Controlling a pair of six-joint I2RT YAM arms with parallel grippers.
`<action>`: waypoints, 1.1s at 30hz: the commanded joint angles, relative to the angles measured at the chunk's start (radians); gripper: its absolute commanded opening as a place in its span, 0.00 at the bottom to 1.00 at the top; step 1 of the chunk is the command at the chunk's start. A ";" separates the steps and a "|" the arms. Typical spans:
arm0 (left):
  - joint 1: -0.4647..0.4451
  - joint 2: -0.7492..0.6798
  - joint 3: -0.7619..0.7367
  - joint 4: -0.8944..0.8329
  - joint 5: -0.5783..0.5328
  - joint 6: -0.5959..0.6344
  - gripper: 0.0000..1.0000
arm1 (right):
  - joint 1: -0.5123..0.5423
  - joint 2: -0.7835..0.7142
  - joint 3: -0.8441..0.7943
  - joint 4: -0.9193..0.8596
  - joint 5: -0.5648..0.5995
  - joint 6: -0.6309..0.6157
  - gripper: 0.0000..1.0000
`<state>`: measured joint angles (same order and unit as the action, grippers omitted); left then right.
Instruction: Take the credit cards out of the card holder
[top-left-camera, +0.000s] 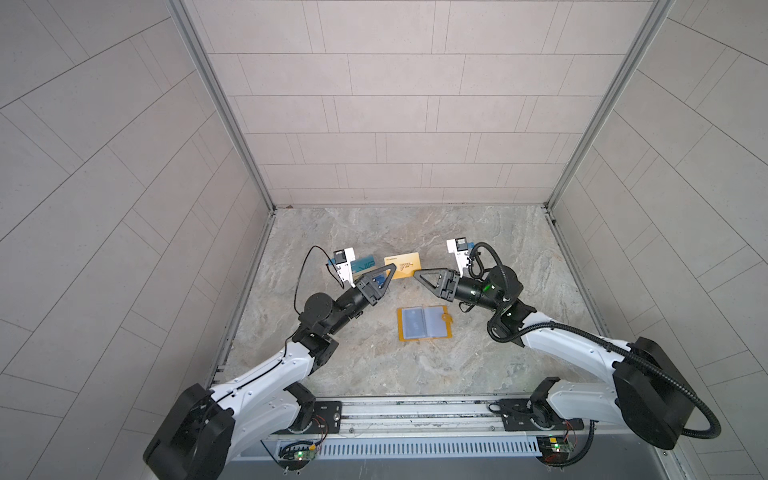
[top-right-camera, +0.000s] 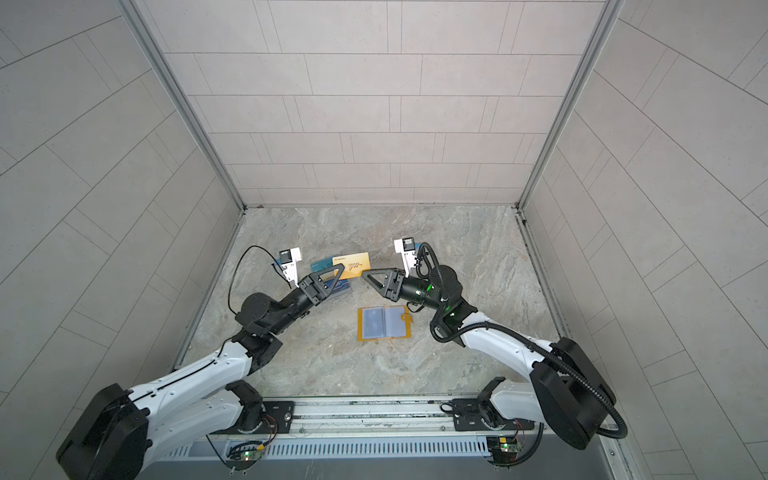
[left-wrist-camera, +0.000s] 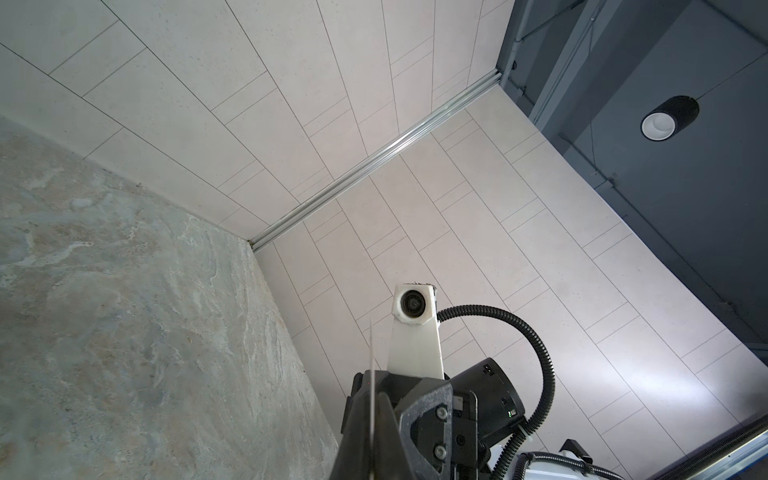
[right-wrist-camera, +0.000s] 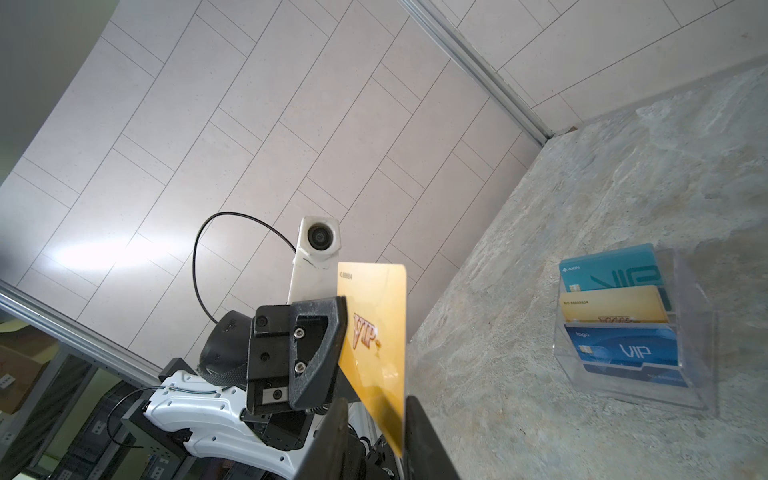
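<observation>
The left gripper (top-left-camera: 388, 272) pinches one end of the gold credit card (top-left-camera: 405, 266), the fingers of the right gripper (top-left-camera: 419, 276) stand slightly apart astride its other end, and the card holder (top-left-camera: 422, 323) lies open nearby.

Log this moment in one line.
left tool: shut on gold VIP card | right tool: open, astride it | card holder: lying open

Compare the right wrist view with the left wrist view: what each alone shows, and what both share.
Right wrist only: the clear stand holding three cards, and the printed face of the gold card in the left gripper. Left wrist only: a ceiling lamp. Both: the gold card, edge-on for the left wrist, the marble tabletop and tiled walls.
</observation>
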<state>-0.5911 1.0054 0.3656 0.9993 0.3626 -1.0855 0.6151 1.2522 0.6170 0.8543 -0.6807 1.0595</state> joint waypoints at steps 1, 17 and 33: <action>0.004 -0.008 -0.013 0.072 0.017 -0.020 0.00 | 0.005 0.012 0.029 0.085 -0.001 0.042 0.23; 0.004 0.012 -0.024 0.125 0.028 -0.055 0.04 | 0.005 0.019 0.032 0.121 0.003 0.059 0.10; 0.023 -0.195 0.184 -0.803 -0.017 0.505 0.67 | 0.005 -0.100 0.066 -0.300 0.017 -0.174 0.00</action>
<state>-0.5797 0.8413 0.4828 0.4812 0.3614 -0.7879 0.6170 1.2125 0.6422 0.6971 -0.6689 0.9855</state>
